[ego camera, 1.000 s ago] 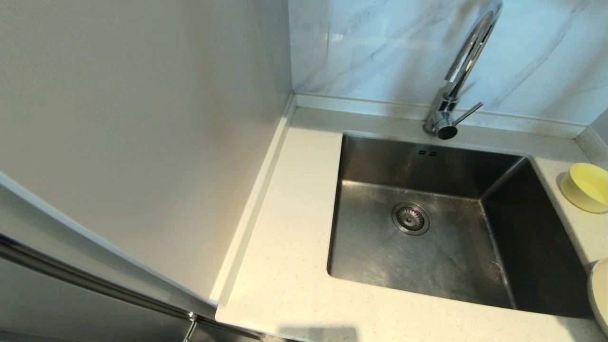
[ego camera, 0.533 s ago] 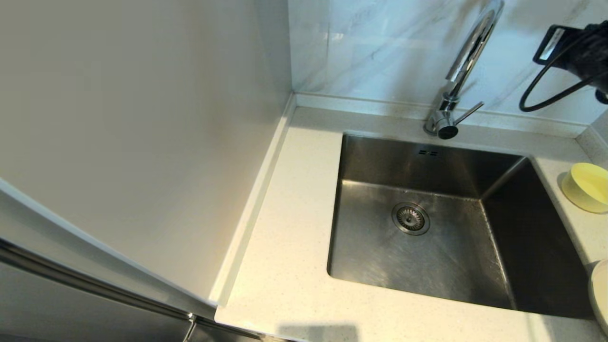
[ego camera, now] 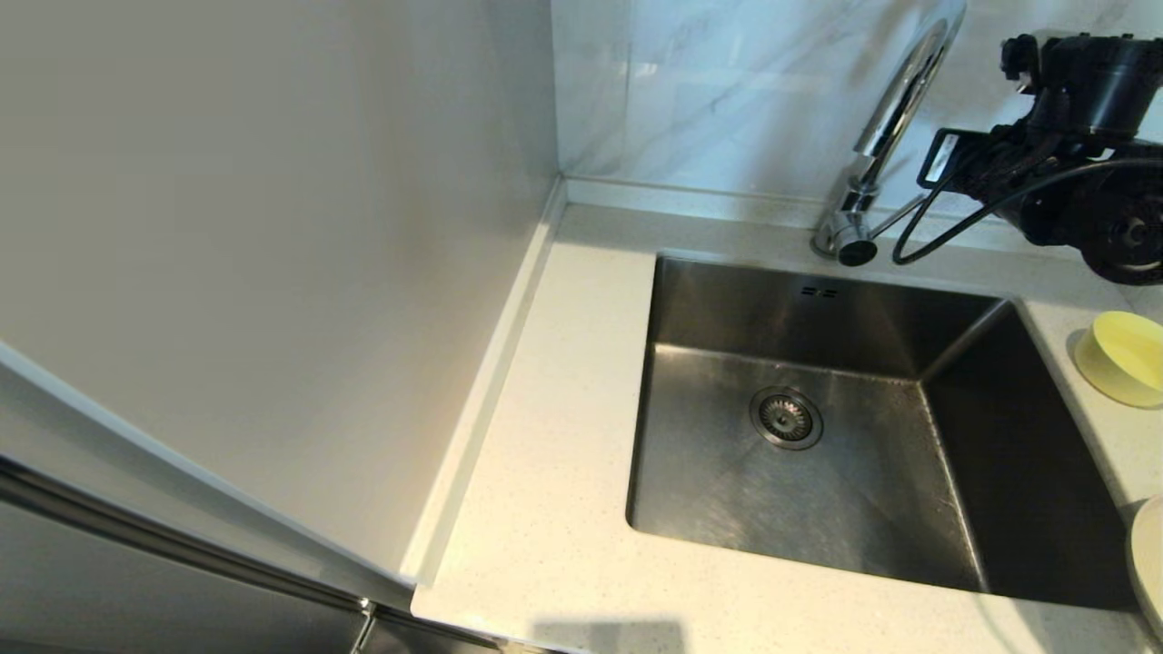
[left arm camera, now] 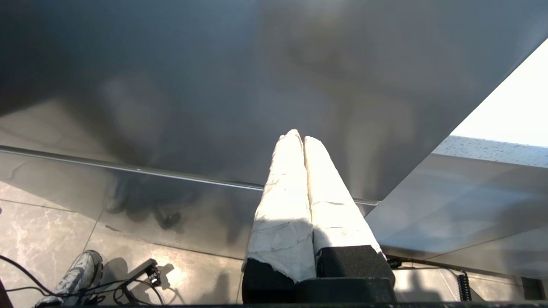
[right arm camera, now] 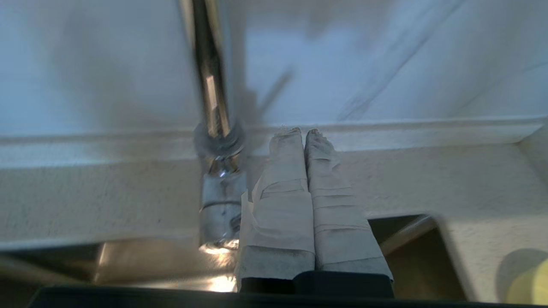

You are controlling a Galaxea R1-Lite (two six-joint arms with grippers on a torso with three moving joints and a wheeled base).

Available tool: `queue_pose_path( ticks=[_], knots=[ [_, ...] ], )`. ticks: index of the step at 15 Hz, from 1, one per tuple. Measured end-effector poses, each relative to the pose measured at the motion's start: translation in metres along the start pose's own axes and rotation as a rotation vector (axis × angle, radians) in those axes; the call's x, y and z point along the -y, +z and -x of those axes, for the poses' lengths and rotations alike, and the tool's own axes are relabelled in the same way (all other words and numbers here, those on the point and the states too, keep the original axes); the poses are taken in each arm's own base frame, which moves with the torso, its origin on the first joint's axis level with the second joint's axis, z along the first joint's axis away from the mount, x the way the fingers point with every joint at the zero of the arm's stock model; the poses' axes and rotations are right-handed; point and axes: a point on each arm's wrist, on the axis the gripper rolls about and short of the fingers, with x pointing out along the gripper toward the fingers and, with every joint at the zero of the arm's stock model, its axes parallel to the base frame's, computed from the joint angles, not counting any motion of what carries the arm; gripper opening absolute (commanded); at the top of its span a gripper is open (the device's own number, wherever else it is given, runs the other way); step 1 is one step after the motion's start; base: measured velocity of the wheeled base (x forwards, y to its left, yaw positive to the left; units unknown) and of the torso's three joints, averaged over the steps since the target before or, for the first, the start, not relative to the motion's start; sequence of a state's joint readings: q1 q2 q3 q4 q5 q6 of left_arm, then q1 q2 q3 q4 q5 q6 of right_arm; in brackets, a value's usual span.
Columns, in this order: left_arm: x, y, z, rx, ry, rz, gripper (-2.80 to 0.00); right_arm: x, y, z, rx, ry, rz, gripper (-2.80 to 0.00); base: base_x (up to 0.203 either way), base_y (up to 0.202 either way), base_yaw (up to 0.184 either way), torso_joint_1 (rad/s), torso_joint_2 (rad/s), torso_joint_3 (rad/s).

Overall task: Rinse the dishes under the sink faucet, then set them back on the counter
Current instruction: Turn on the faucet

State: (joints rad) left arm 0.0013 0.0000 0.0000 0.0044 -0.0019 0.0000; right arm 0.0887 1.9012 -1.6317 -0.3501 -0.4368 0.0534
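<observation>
Chopsticks not visible in any view. Plate (ego camera: 1148, 563) cut off at the table's right edge, only a sliver showing near the front right corner. Bowl (ego camera: 1123, 356) partly cropped too, on the table (ego camera: 545, 509) right of the basin (ego camera: 818, 436); in the right wrist view it is only a yellow blur at the corner (right arm camera: 528, 284).

Right gripper (right arm camera: 299, 133) is up at the back right of the table, above the strip behind the basin. Its body and cable cover part of the faucet (ego camera: 886, 136) lever in the head view, so the lever is hard to make out. Jaws pressed together, taped fingers (right arm camera: 280, 192) side by side, holding nothing. They sit just beside the faucet stem (right arm camera: 216, 171), pointing at the raised back edge; contact with the stem cannot be told. Bowl is well apart from these jaws, toward the right edge.

Left gripper (left arm camera: 299, 137) is out of the head view, parked above table height beside a steel cabinet front (left arm camera: 214, 107) over a tiled floor (left arm camera: 51, 222). Jaws closed, empty. A shoe (left arm camera: 75, 273) and cables show on the floor.
</observation>
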Motion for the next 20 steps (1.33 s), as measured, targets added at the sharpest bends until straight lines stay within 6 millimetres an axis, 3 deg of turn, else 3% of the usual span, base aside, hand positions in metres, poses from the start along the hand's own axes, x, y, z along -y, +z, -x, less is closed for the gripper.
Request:
queue_pose_path(
  ticks=[9,15,20],
  knots=[
    [0.000,0.000,0.000,0.000,0.000,0.000,-2.80,-0.015,-0.013,-0.021,-0.061,-0.001,-0.006,-2.80,0.000,0.000,0.000,0.000,0.00,0.000],
    [0.000,0.000,0.000,0.000,0.000,0.000,-2.80,0.008,-0.002,-0.030,-0.110,-0.080,-0.204,-2.80,0.000,0.000,0.000,0.000,0.00,0.000],
    [0.000,0.000,0.000,0.000,0.000,0.000,-2.80,0.011,0.000,-0.032,-0.139,-0.098,-0.269,-2.80,0.000,0.000,0.000,0.000,0.00,0.000]
  ],
)
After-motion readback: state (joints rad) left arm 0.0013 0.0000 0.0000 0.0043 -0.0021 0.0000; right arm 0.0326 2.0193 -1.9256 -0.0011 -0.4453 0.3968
